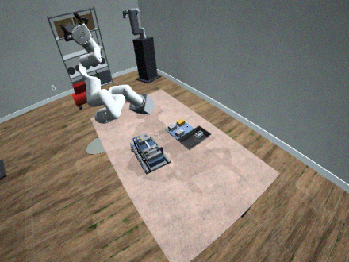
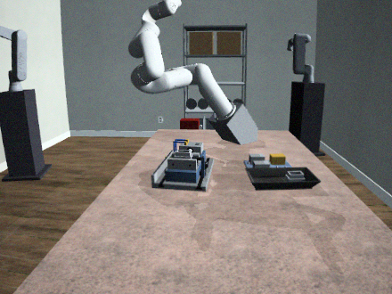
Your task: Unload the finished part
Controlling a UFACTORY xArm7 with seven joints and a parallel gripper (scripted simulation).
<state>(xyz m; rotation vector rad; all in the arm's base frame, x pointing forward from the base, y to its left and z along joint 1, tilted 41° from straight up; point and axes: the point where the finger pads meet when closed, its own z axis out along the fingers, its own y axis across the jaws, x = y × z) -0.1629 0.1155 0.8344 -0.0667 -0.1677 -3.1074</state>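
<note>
The gripper (image 1: 72,27) is being held fully open and empty, raised high near the shelf rack (image 1: 51,30). The finished part (image 2: 187,151) is being kept clamped in the vise (image 2: 183,169), well apart from the outfeed tray (image 2: 312,182).

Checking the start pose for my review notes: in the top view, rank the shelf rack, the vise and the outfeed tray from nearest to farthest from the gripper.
The gripper is open, raised in front of the rack.
1. Shelf rack: directly behind the gripper, by the back wall.
2. Vise: on the table, below the arm in the image.
3. Outfeed tray: on the table, right of the vise, farthest.
</note>
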